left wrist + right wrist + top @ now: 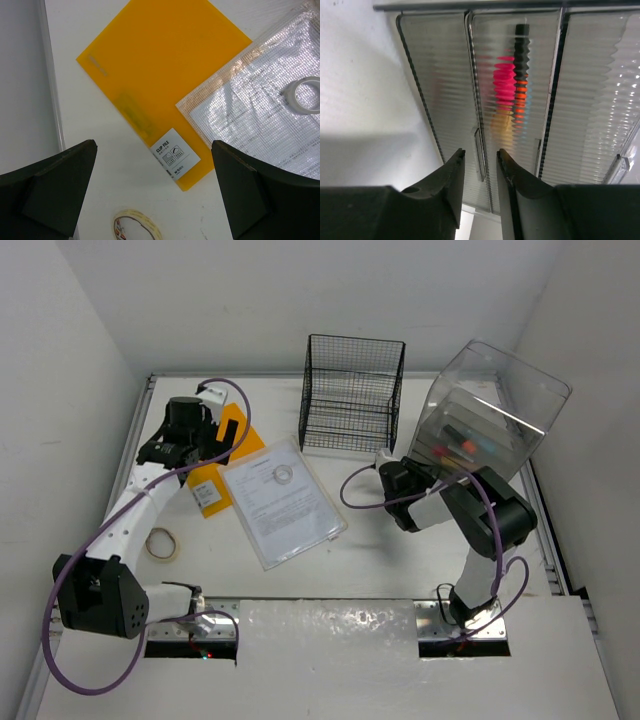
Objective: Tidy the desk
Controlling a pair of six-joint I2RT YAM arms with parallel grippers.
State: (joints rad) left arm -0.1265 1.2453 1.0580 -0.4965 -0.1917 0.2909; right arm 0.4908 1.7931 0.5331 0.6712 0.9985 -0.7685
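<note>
The white desk holds a yellow clip file with a clear document sleeve lying over its right part. A small tape ring rests on the sleeve. My left gripper hovers wide open and empty above the clip file, over its label end. My right gripper is at the front of the clear drawer box. In the right wrist view its fingers stand narrowly apart on either side of a drawer handle.
A black wire-mesh rack stands at the back centre. A masking tape roll lies near the left front, also in the left wrist view. Pink and orange pens show through the drawer front. A silver rail edges the desk's left side.
</note>
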